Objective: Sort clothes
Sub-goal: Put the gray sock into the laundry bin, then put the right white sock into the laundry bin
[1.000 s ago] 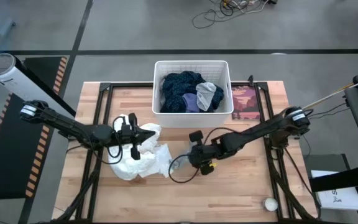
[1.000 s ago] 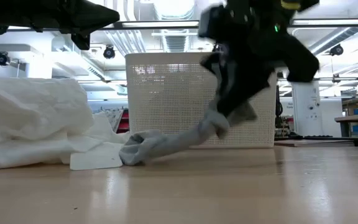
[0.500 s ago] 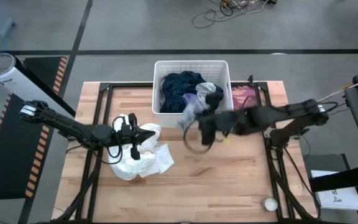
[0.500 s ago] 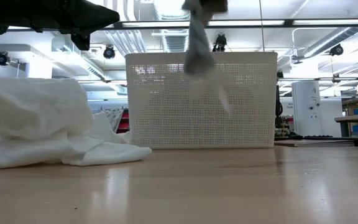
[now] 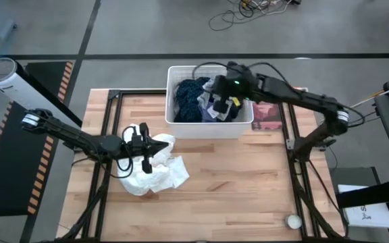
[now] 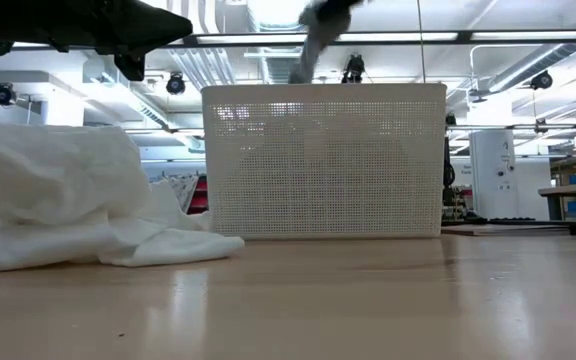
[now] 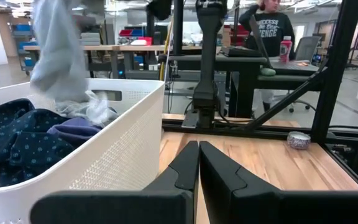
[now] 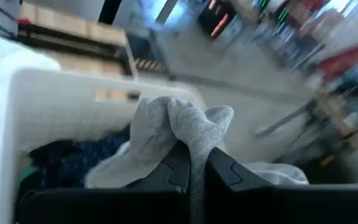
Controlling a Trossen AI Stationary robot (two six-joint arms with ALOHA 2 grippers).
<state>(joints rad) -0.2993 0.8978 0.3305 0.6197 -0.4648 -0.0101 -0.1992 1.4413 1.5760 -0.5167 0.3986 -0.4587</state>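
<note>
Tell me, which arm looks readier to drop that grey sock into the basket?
The right. Its gripper is shut on the grey sock directly over the basket. The left gripper hovers shut above the white clothes, away from the basket.

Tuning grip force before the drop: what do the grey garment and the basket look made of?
The grey garment, pinched in the right gripper, looks like soft ribbed knit, matte and limp. The white basket looks like rigid plastic: straight perforated walls. The left gripper hovers shut above the white garments.
</note>
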